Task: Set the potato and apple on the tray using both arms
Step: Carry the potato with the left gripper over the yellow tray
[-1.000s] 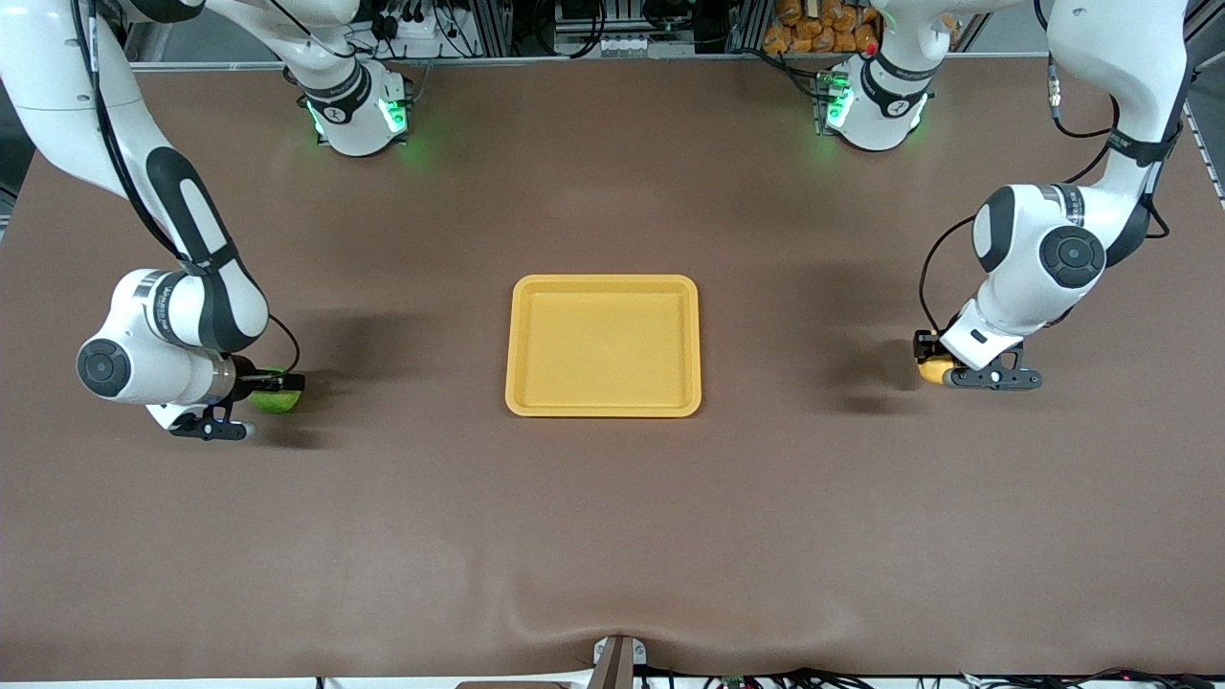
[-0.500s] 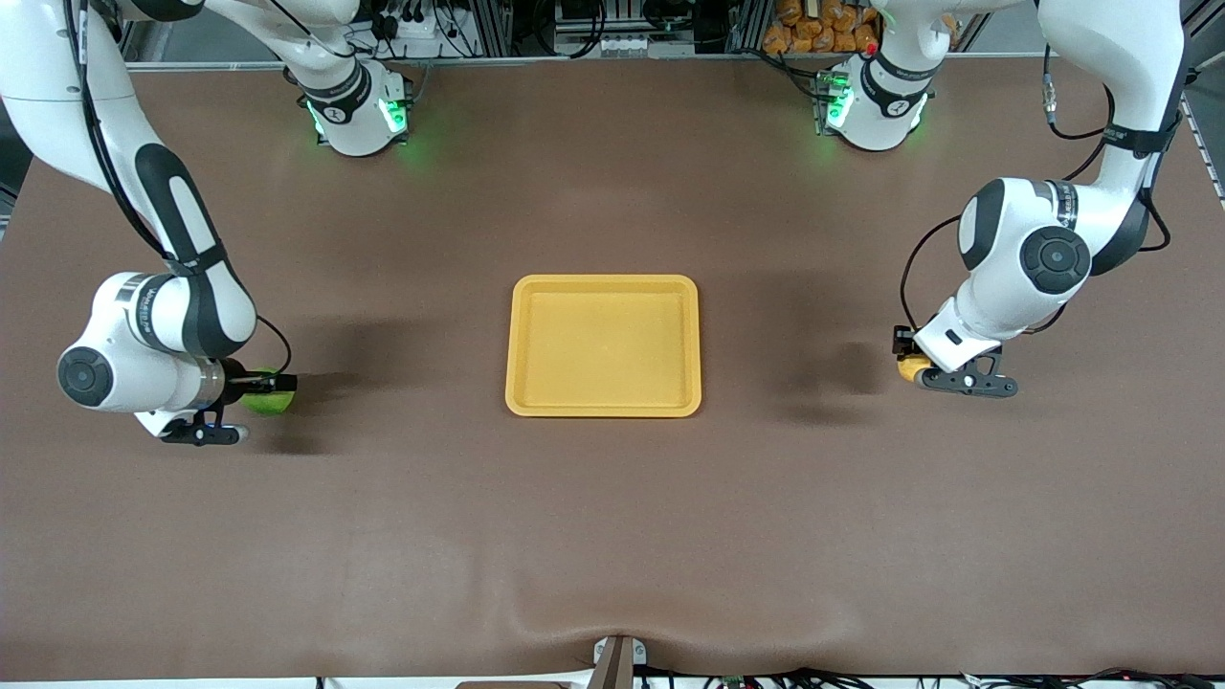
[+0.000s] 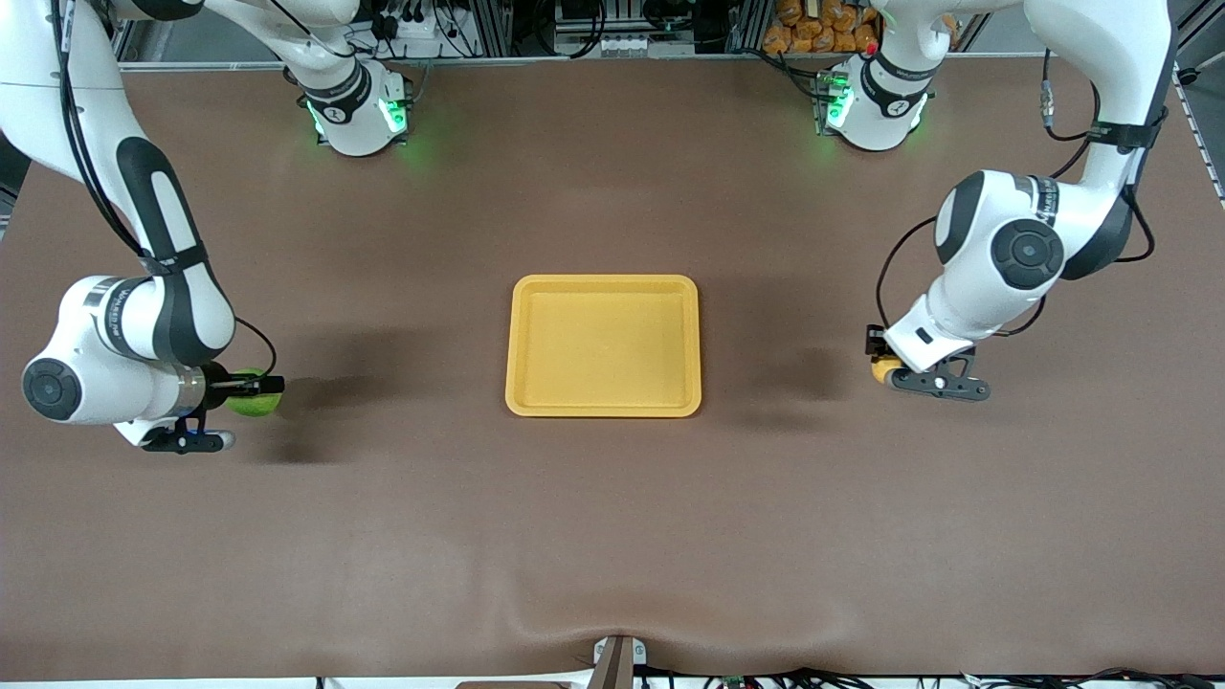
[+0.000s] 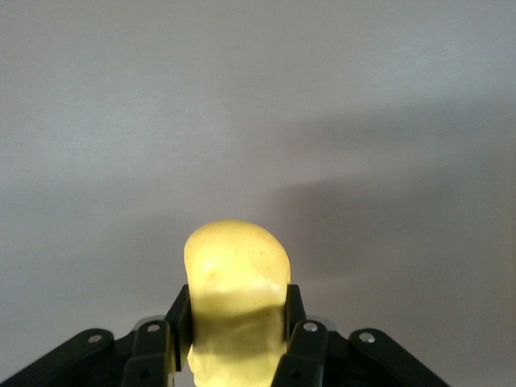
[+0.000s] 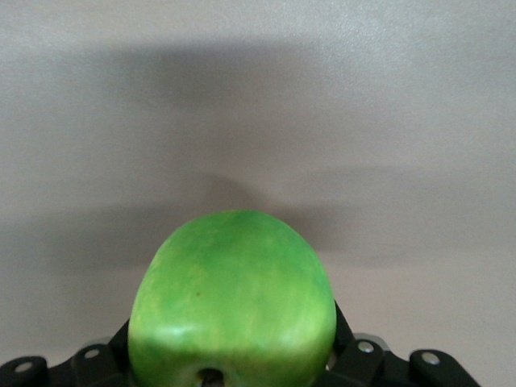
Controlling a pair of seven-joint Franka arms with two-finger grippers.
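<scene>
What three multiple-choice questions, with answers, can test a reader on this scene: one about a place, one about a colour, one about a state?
1. Where is the tray?
A. At the right arm's end
B. Midway between both grippers
C. At the left arm's end

2. What colour is the apple?
A. Red
B. Green
C. Yellow

3. What does the tray hold?
A. Nothing
B. The potato
C. Both

Answers: 1 B, the right gripper and the left gripper flank it. 2 B, the right wrist view shows green. 3 A, the left gripper holds the potato.
</scene>
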